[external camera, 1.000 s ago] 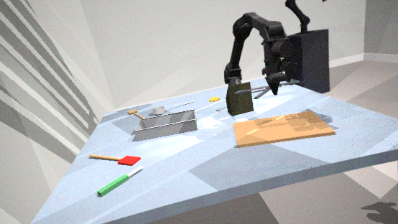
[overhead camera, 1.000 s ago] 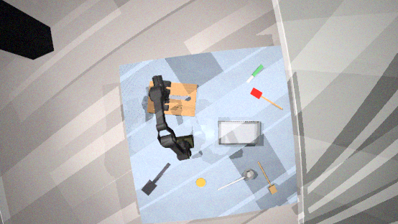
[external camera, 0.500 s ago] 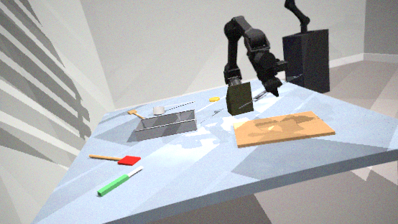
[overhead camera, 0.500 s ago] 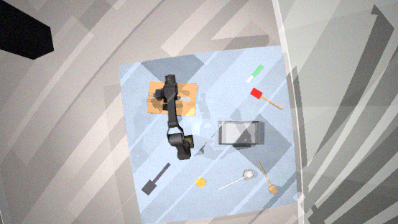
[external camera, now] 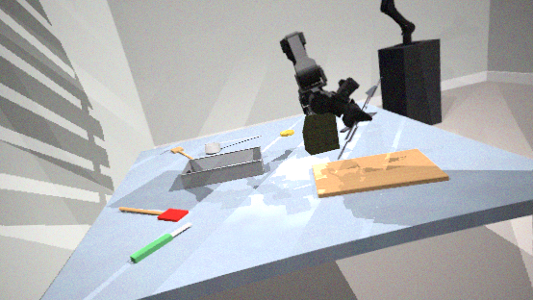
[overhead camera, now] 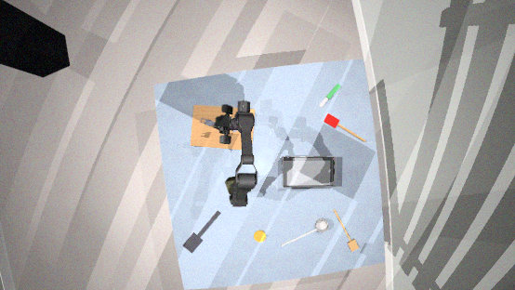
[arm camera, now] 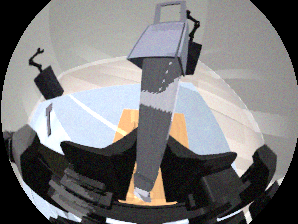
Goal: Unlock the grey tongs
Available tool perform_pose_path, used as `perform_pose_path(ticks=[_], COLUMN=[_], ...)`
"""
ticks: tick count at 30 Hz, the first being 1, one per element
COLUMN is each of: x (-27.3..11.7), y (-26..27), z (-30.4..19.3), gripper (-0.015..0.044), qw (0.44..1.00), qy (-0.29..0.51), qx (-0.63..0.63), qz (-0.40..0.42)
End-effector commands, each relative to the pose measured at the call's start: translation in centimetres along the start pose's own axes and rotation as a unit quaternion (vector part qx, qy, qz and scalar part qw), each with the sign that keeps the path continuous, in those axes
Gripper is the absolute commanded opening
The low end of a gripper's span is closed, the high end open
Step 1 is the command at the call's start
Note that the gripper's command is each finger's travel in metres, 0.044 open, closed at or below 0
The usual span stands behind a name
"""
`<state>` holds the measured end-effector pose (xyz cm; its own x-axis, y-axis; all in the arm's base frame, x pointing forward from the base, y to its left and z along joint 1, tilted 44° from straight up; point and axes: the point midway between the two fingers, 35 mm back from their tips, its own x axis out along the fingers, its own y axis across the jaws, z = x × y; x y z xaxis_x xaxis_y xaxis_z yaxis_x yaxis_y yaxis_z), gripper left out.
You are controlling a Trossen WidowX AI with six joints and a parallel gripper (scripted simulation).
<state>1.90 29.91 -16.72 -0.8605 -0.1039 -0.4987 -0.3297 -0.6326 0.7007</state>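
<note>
My gripper (overhead camera: 223, 124) (external camera: 357, 121) (arm camera: 149, 130) is shut on the grey tongs (overhead camera: 206, 122) (external camera: 371, 90) (arm camera: 157, 41). It holds them in the air near the wooden board (overhead camera: 200, 139) (external camera: 418, 168) (arm camera: 178, 125). In the exterior view the tongs stand steeply tilted, with the wide looped hinge end up and the thin end pointing down. In the wrist view the arms look close together; whether the lock is engaged cannot be told. The roasting tin (overhead camera: 307, 157) (external camera: 231, 174) stands apart, with no tongs across it.
An olive block (overhead camera: 229, 185) (external camera: 320, 135) stands near the arm's base. A red spatula (overhead camera: 331, 121) (external camera: 173, 214), a green-handled tool (overhead camera: 334, 91) (external camera: 151, 248), a yellow disc (overhead camera: 259, 236) (external camera: 287, 133), a strainer (overhead camera: 322, 225), a dark spatula (overhead camera: 192, 243) and a wooden tool (overhead camera: 353, 244) lie around.
</note>
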Motion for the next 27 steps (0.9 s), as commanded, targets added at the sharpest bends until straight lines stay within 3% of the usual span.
perform_pose_path(ticks=[1,27], x=[-1.83,-2.07], y=[-0.03,-0.03], z=[0.87,0.91], gripper=[-0.0150,-0.0150], qw=[0.995,0.994], qy=[-0.094,-0.108], qx=[-0.019,-0.021], qz=[-0.025,-0.029])
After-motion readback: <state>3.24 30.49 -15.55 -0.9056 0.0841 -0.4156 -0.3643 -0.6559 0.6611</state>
